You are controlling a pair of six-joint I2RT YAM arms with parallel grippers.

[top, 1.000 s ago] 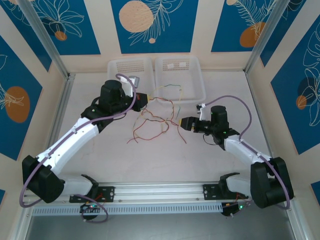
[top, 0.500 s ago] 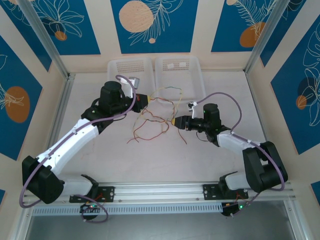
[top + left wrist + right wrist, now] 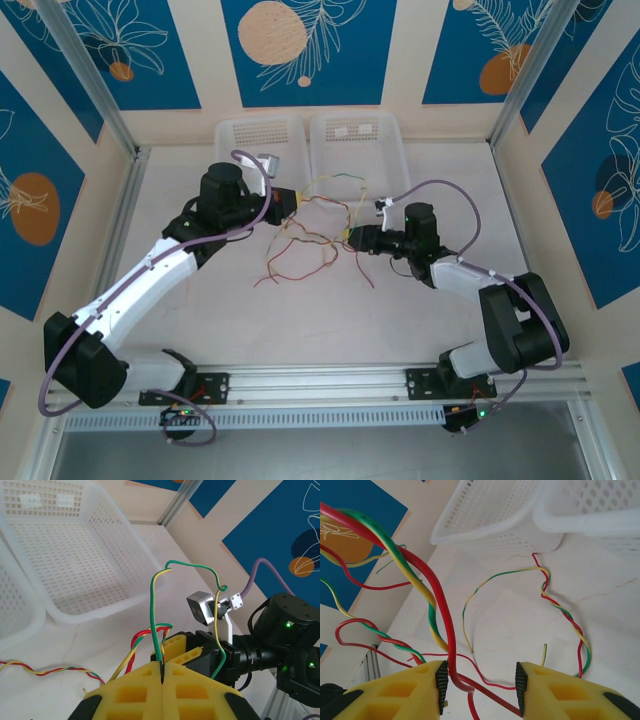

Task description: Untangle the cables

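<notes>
Two small white labels [image 3: 350, 131] sat on the far wall of the right-hand white perforated plastic basket [image 3: 398, 175], their writing too small to read. The thin red, yellow and green cables [image 3: 305, 245] lay tangled on the pale table [image 3: 300, 320] just in front of that basket. The left gripper [image 3: 162, 672] was clenched on a green-and-yellow strand [image 3: 159, 610]. The right gripper [image 3: 480, 680] had its jaws parted around a twisted red, green and yellow bundle [image 3: 437, 615]. It had moved leftwards into the tangle since a second before, while the left arm had stayed put.

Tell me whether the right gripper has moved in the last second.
Yes. The right gripper has slid left and slightly farther out, nearer the right basket.
</notes>
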